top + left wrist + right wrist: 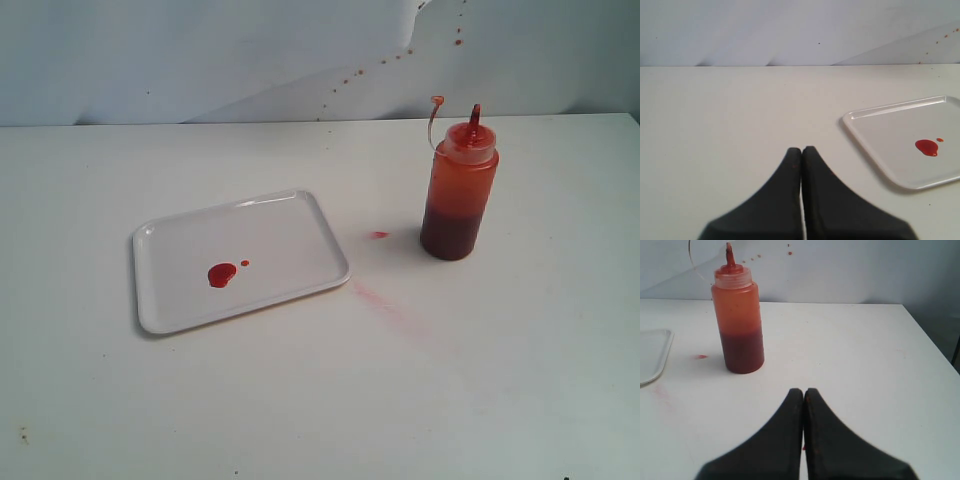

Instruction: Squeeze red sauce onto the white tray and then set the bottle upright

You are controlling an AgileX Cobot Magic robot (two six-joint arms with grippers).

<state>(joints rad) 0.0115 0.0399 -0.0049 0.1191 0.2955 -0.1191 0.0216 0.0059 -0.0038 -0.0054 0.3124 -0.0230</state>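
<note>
Translucent orange-red plastic squeeze bottle point(459, 195), pointed red nozzle uppermost, stands upright on the white table point(300, 400) in the exterior view, well apart from the low-rimmed rectangular white tray point(285, 235). A glossy blob of red sauce point(221, 274), with a tiny droplet beside it, lies on the tray. A red speck point(379, 235) and a pinkish smear point(385, 300) mark the table between tray and bottle. Neither gripper shows here.

Left wrist view: the left gripper point(801, 150), black jaws pressed together and empty, hangs over bare table near the tray.

Right wrist view: the right gripper point(803, 391), jaws likewise together and holding nothing, sits apart from the free-standing bottle.

Assessment: both steps appear complete. Any next move need only keep the arms clear of the bottle.
</note>
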